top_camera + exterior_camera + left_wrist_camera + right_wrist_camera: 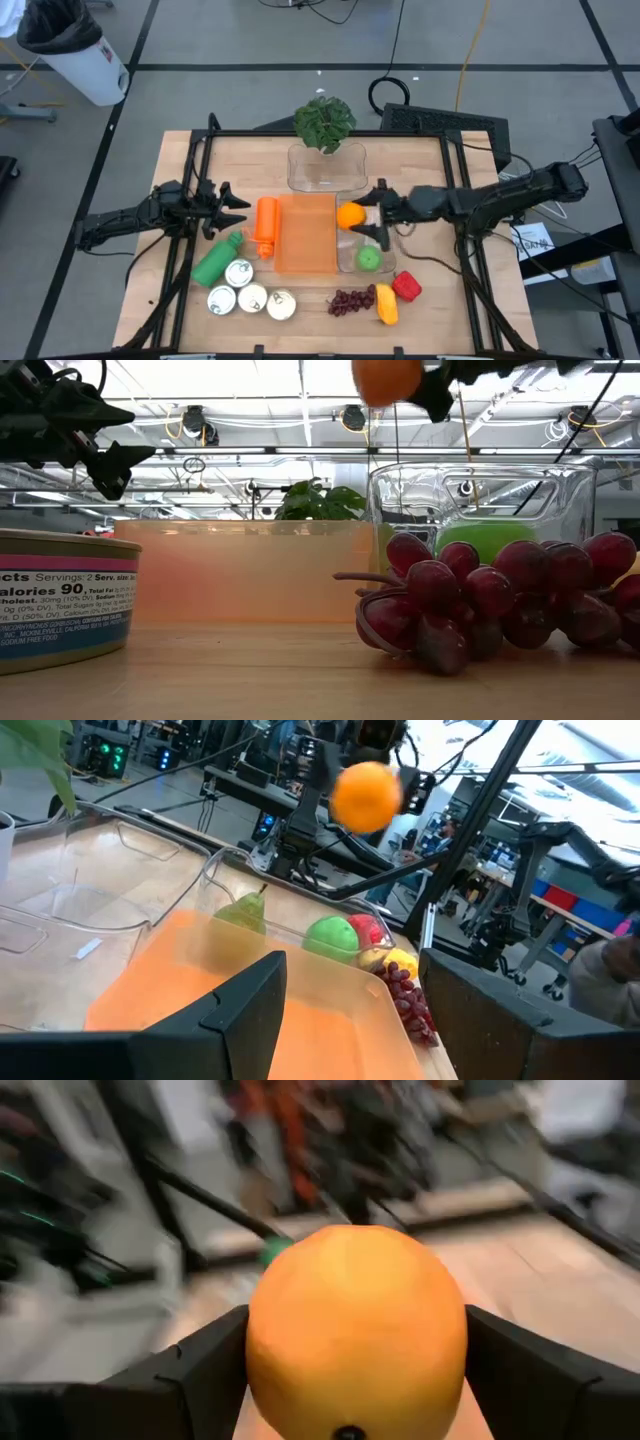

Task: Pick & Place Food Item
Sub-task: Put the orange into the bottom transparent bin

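Right gripper (362, 219) clamps an orange (349, 215) in the air beside the orange tray (305, 235), above the clear container (368, 258). Left gripper (232, 208), fingers partly open, hovers left of the tray.

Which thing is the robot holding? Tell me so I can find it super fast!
Find the flat orange tray in the middle of the wooden table. At its right edge, the right gripper holds a round orange up in the air. It is the only fruit off the table: the green apple sits in a clear container below, and the grapes lie on the wood.
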`<act>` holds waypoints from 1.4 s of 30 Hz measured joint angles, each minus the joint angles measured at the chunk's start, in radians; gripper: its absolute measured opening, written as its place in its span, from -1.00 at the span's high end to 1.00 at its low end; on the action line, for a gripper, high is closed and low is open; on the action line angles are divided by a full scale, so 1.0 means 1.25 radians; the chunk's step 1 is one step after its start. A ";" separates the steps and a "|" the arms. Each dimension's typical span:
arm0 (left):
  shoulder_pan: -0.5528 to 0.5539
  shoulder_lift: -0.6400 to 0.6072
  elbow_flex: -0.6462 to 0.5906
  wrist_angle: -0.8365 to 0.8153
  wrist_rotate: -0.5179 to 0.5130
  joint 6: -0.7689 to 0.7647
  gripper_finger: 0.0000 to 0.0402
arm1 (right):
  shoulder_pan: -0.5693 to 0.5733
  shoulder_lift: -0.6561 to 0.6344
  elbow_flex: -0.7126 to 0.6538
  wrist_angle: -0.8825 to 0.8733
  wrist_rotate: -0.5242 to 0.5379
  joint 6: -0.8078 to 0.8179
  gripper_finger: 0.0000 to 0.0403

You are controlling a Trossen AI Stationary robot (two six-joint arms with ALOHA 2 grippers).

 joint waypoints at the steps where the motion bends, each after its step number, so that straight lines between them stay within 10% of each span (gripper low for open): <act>1: 0.000 0.000 0.000 0.000 0.000 0.000 -0.21 | -0.007 0.010 0.028 -0.080 0.019 0.001 -0.52; 12: 0.000 0.000 0.000 0.000 0.000 0.000 -0.21 | -0.125 0.191 0.242 -0.684 -0.067 0.070 -0.52; 42: 0.000 0.000 0.000 0.000 0.000 0.000 -0.21 | -0.164 0.323 0.234 -0.728 -0.122 0.051 -0.52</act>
